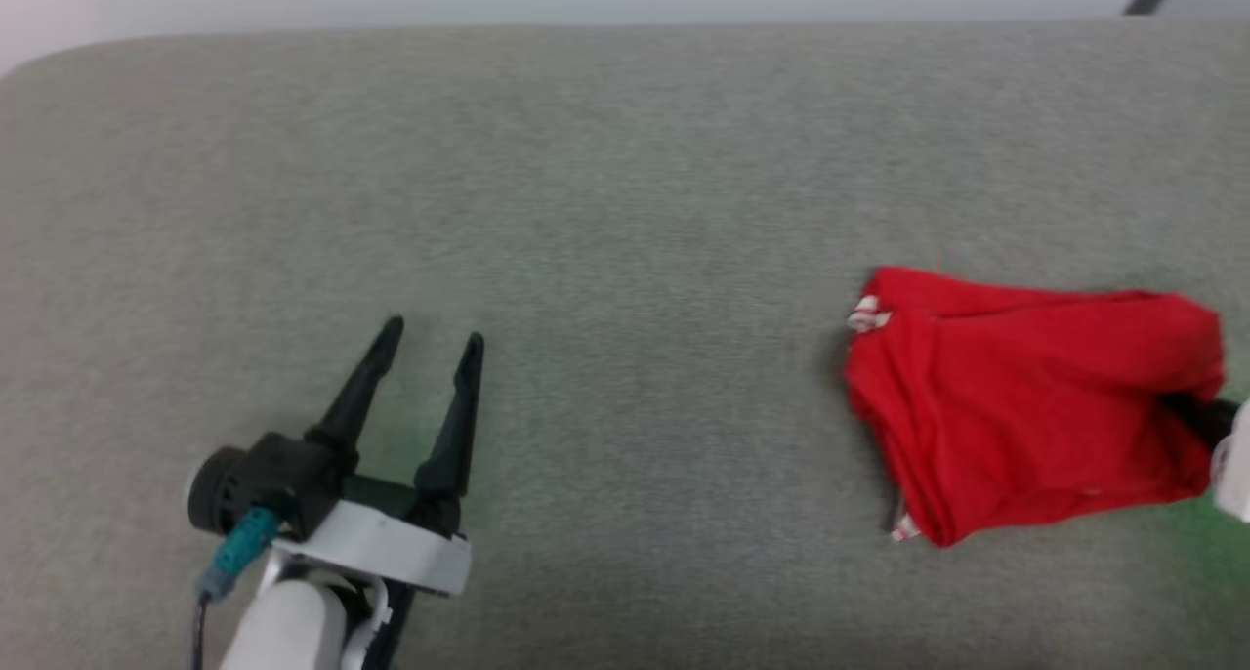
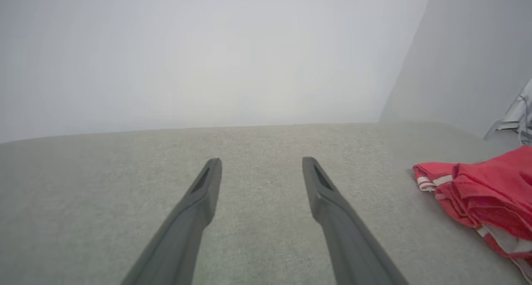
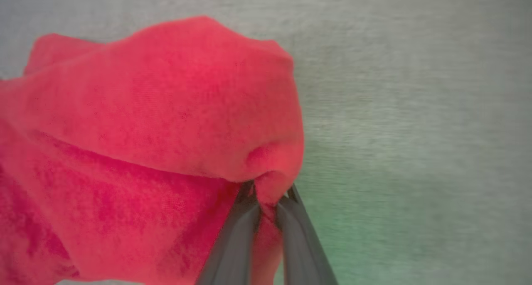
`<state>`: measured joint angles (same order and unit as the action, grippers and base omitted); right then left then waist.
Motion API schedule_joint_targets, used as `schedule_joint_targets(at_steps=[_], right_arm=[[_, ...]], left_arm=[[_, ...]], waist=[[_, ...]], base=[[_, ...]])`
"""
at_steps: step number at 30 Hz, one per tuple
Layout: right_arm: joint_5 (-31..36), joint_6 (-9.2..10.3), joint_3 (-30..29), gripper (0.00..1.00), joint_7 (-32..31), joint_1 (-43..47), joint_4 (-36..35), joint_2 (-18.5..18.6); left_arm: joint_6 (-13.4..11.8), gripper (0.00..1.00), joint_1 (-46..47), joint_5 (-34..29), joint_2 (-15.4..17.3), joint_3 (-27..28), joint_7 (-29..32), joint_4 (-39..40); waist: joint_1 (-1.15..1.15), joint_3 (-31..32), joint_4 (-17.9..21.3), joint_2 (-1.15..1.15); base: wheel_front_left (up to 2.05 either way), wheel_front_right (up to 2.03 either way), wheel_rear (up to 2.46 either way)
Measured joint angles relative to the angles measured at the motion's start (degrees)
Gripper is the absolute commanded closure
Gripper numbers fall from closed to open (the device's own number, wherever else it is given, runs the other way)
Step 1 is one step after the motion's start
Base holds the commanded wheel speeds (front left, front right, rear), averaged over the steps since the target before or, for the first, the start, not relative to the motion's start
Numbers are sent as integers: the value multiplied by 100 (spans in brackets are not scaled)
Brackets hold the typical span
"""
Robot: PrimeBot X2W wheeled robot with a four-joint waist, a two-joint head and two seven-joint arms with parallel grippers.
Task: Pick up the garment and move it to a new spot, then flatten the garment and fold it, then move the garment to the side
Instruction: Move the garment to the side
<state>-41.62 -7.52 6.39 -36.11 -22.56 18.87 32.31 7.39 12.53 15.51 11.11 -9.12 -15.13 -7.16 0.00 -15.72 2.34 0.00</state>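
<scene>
Grey woven cloth covers the wide work surface (image 1: 625, 162), with a pale blank wall (image 2: 208, 48) behind its far edge. The garment (image 1: 1025, 406) lies at the right side of that surface as a bunched red bundle, and bits of striped trim (image 1: 865, 315) peek out at its left end.

My right gripper (image 3: 268, 202) is clamped on the bundle's right end, with a nub of red fabric pinched between the two nearly closed fingers. My left gripper (image 1: 435, 331) sits low at the near left with its fingers spread and nothing between them, well apart from the shirt.

The bundle's long axis runs left to right, from the trimmed end to the pinched end. From my left gripper the shirt lies off to the right, so the right arm is plainly the nearer one and the one placed to carry it.

I judge this to be a move of the garment along the surface. I cannot tell whether the pinched end is raised off the cloth or dragging on it.
</scene>
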Motion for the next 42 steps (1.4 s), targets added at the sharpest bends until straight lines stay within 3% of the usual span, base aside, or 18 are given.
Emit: schedule_joint_targets(at_steps=[8, 17, 30, 39, 40, 42], right_arm=[[349, 0, -612, 100, 536, 24, 185, 402], [905, 0, -1312, 100, 1359, -702, 1059, 381], [2381, -1, -1756, 100, 2591, -2564, 2866, 443], [3074, 0, -1891, 100, 2997, -3139, 4045, 211], [3121, 0, -1898, 67, 3036, -3170, 4147, 197], [3177, 0, -1890, 21, 3085, -3226, 4303, 186]], left_arm=[[0, 0, 596, 46, 364, -346, 0, 301], [0, 0, 1640, 38, 861, -861, 0, 286], [0, 0, 2559, -18, 1313, -1020, 0, 294], [0, 0, 2484, -92, 1304, -923, 0, 370], [0, 0, 2479, -100, 1295, -917, 0, 382], [0, 0, 2468, -127, 1274, -895, 0, 404]], waist=[[0, -182, 628, 0], [0, -705, 1062, 0], [0, -1568, 1138, 0], [0, -1646, 1054, 0], [0, -1637, 1047, 0], [0, -1611, 1040, 0]], base=[[0, 0, 0], [0, 0, 0], [0, 0, 0], [0, 0, 0], [0, 0, 0], [0, 0, 0]])
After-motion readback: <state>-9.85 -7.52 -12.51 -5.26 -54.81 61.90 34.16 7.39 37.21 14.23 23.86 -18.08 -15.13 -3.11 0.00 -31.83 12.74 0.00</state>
